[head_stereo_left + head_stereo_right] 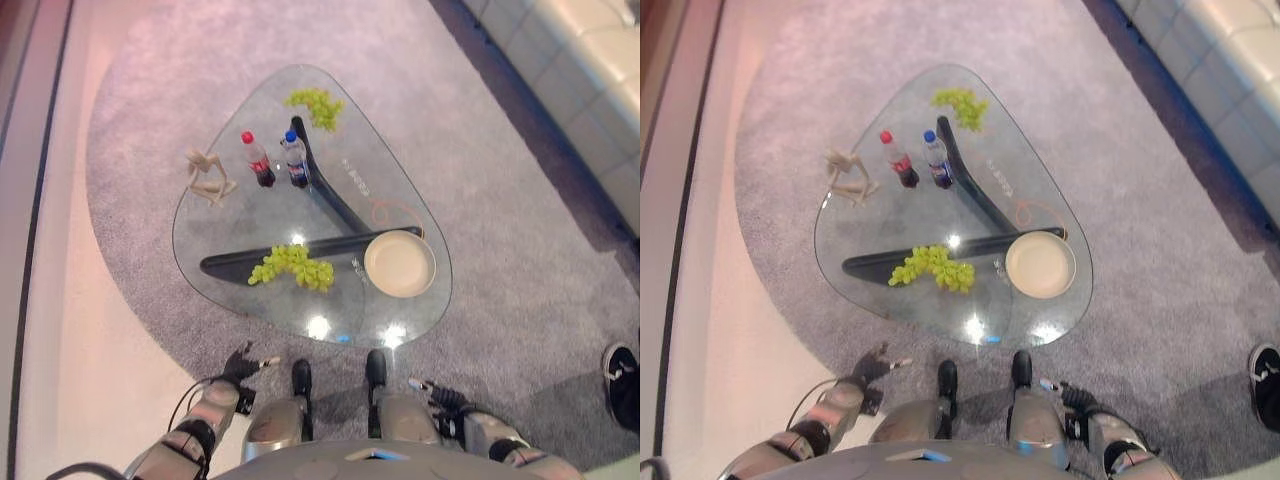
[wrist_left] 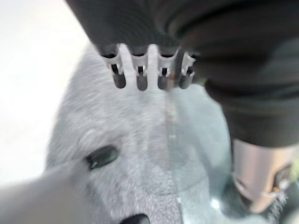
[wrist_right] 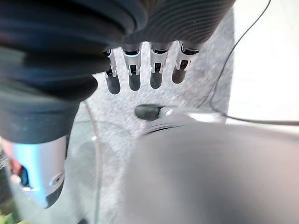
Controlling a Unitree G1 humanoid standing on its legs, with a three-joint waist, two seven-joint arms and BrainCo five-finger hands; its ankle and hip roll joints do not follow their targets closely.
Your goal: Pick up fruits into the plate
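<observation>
Grapes [image 1: 293,266] are lying on the glass desk [image 1: 220,240] just beside the empty plate [image 1: 400,263], with a second bunch [image 1: 317,105] sitting at the far end. Left hand [image 1: 240,366] and right hand [image 1: 440,396] are hanging released below the near edge, grasping nothing.

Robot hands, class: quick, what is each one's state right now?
Left robot hand: open, fingers straight, holding nothing.
Right robot hand: open, fingers straight, holding nothing.

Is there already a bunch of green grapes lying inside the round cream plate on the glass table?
No, the round cream plate is empty; the nearest bunch of green grapes lies beside it.
</observation>
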